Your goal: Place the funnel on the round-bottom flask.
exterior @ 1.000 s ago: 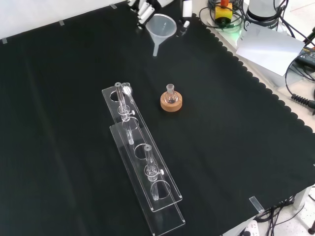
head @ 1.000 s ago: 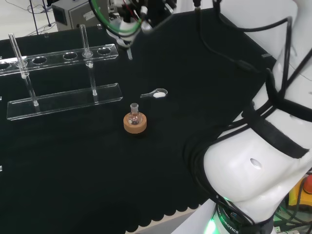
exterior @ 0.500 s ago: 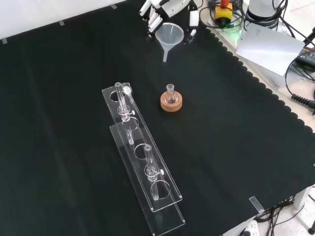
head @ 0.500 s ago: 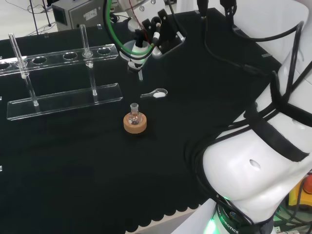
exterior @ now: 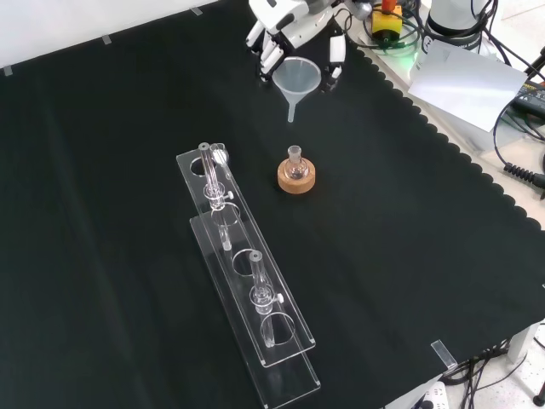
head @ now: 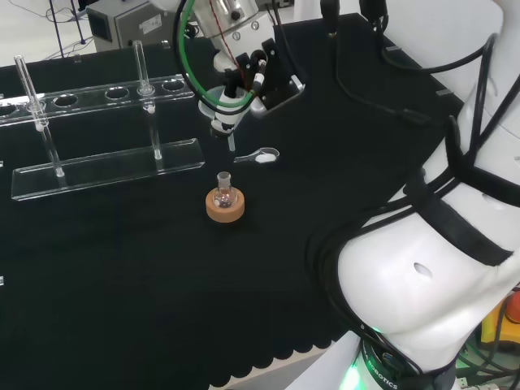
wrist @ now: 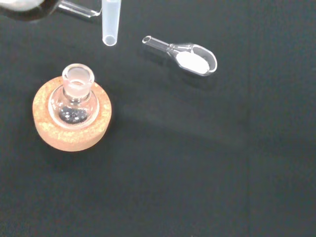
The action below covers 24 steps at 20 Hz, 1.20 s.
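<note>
The robot hand hangs above the surface, near its far edge in the front view, with its fingers curled around the rim of a clear funnel and pinching it. The funnel is upright, cone up and stem down, clear of the cloth. In the wrist view the stem's open tip hangs beside the flask's mouth, apart from it and not over it.

The round-bottom flask stands upright in a cork ring stand toward the middle of the surface, nearer the camera than the funnel in the front view. Dark specks lie in its bulb, and its neck is open.

A small clear scoop holding white powder lies flat on the cloth near the flask, apart from the cork ring; in the head view it lies just beyond the flask, under the robot hand.

A clear rack stretches from beside the flask toward the near edge in the front view, with glass tubes standing upright in it.
</note>
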### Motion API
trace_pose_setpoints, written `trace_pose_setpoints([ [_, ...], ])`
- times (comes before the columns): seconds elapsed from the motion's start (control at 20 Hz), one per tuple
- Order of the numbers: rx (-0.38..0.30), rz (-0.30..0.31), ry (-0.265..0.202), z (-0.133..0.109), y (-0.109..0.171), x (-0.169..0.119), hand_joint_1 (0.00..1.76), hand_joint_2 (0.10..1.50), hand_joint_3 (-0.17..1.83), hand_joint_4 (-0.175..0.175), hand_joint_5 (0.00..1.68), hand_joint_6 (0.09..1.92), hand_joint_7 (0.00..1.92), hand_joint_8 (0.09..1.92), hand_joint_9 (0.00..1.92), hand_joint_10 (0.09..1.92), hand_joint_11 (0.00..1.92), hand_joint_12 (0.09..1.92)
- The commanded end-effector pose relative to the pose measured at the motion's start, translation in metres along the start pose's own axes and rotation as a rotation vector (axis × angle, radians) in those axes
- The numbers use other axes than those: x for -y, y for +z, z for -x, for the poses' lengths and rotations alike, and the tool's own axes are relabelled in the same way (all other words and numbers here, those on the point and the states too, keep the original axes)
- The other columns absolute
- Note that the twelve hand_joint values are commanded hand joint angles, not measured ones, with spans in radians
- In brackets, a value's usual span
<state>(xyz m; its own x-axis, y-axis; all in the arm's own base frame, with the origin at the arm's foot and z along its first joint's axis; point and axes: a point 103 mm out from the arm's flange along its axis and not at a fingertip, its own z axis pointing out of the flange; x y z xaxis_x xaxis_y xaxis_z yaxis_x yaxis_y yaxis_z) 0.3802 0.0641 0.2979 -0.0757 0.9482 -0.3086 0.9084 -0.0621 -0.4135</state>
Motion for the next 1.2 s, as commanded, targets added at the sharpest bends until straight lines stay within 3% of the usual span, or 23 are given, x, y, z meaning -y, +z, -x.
trace_pose_setpoints([
  [0.05,-0.006,-0.001,-0.001,-0.007,0.012,-0.004,0.75,0.71,0.66,-0.008,0.74,0.97,0.79,0.81,1.06,0.59,0.52,1.28],
  [1.2,-0.030,-0.009,-0.020,-0.024,0.041,-0.025,0.75,0.72,0.67,-0.015,0.74,0.98,0.78,0.81,1.06,0.59,0.54,1.27],
])
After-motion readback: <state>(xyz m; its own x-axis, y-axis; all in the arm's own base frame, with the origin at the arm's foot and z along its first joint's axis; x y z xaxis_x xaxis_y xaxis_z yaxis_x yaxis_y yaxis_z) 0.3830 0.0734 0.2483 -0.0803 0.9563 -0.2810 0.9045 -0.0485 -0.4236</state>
